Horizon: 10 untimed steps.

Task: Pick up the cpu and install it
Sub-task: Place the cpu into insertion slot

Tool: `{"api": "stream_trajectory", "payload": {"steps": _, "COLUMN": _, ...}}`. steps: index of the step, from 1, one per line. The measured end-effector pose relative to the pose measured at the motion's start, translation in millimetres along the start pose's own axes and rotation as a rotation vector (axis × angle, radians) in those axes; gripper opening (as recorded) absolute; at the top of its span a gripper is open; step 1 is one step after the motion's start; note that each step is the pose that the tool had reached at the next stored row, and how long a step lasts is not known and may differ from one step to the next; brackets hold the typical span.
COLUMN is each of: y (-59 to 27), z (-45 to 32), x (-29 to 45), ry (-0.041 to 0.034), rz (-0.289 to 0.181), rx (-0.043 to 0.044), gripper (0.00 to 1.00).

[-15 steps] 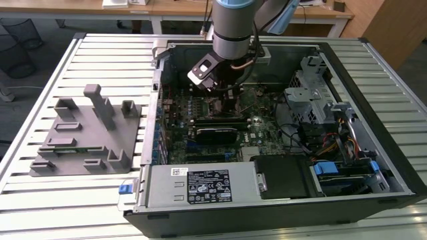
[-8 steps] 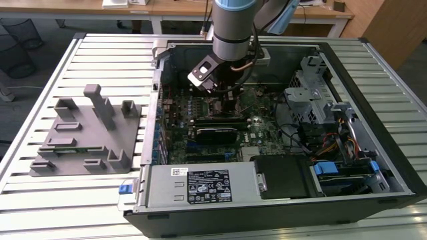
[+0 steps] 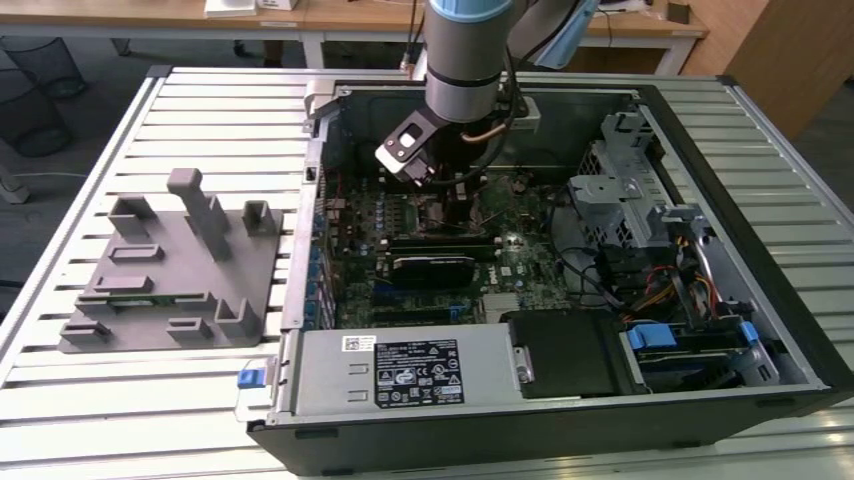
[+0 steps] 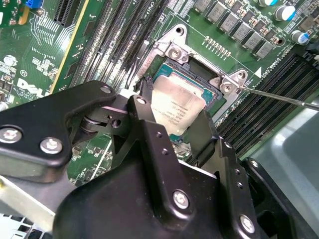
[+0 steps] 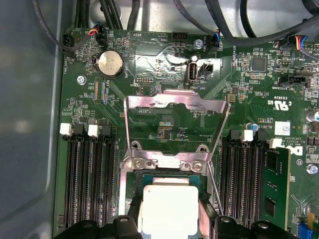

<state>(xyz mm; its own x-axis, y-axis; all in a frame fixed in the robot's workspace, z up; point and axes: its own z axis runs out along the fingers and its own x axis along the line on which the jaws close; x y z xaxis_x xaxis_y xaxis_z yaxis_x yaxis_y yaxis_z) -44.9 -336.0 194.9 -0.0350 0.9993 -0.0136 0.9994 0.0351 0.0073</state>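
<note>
The cpu [image 5: 167, 209], a flat square chip with a pale silver-white lid and faint print, is recorded clamped between the fingers of the gripper [image 4: 172, 118], directly over the open socket [image 4: 163, 74] on the motherboard [image 5: 164, 124].

Lab-like workshop: slatted bench [image 3: 200, 110], opened computer case [image 3: 534, 428], desks [image 3: 360, 15] behind

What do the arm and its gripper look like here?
The arm is a silver-grey cylinder with a pale blue joint cap and a dark cable alongside. The gripper is matte black and angular, studded with silver screws.
</note>
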Motion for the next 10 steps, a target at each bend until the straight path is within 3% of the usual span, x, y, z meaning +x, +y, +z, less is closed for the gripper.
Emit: {"api": "stream_trajectory", "payload": {"steps": 10, "y": 0.1, "z": 0.3, "x": 1.2, "ry": 0.0003, "rz": 0.000, "rx": -0.0002, "gripper": 0.61}}
